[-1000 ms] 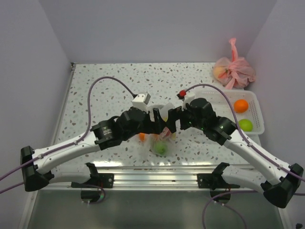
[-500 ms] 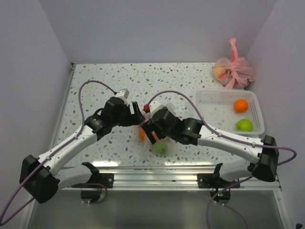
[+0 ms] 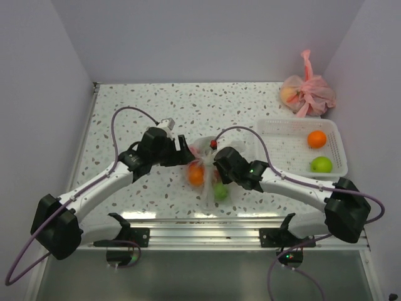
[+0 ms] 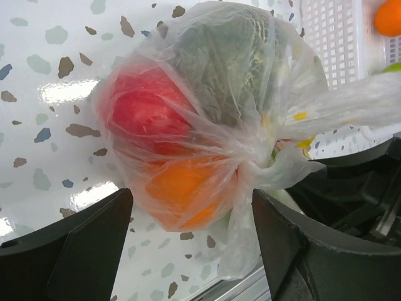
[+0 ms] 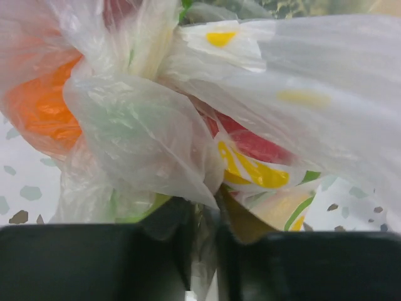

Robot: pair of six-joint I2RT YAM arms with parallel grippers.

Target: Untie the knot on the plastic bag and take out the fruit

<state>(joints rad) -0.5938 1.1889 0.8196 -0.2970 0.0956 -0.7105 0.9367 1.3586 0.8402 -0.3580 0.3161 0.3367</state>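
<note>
The plastic bag (image 3: 205, 164) lies on the speckled table between my two grippers, clear and crinkly with yellow flower prints. Through it the left wrist view shows the fruit: a red one (image 4: 141, 110), an orange one (image 4: 182, 188) and a dull green lumpy one (image 4: 219, 56). The knot (image 4: 258, 164) sits at the bag's right side, its loose ends reaching right and down. My left gripper (image 3: 183, 152) stands open just left of the bag, fingers (image 4: 81, 251) wide apart and touching nothing. My right gripper (image 5: 203, 241) is shut on a thin fold of the bag's plastic close to the knot.
A white basket (image 3: 285, 147) at the right holds an orange fruit (image 3: 317, 138) and a green one (image 3: 322, 164). A tied pink bag (image 3: 307, 94) with fruit lies in the back right corner. Walls close in the table on the left, back and right.
My right gripper has closed from wide open onto the bag's plastic. The bag has shifted slightly right and stands fuller in view. The left gripper stayed open and moved down and to the left.
</note>
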